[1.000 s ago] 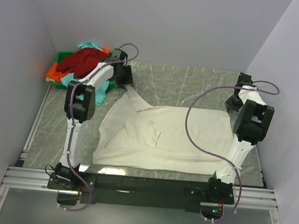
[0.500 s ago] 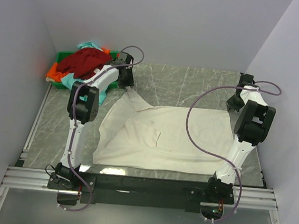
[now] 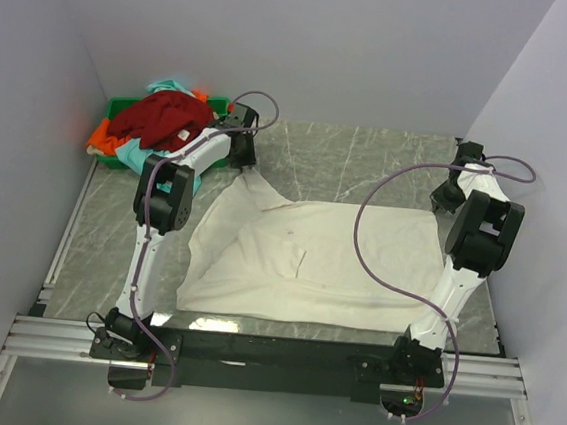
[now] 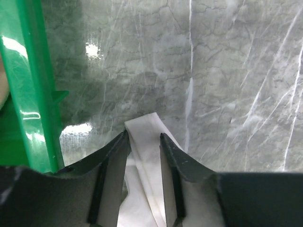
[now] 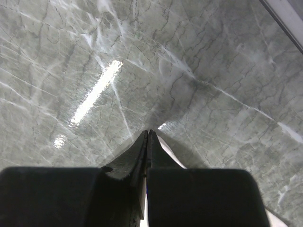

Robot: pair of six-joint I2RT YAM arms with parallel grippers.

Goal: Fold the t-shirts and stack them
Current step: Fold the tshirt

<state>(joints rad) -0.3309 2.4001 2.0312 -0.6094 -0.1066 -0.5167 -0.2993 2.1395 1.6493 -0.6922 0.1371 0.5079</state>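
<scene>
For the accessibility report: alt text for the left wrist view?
The left gripper straddles a corner of the cream-white t-shirt, with one finger on either side of the cloth. A green plastic bin fills the left edge, with the grey marbled table beyond.

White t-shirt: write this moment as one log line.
left gripper: open, astride white t-shirt far-left corner | right gripper: shut on far-right corner

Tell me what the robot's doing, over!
Left tool open, straddling cream-white t-shirt corner. Right tool shut on another corner. Green bin close beside left tool.
</scene>
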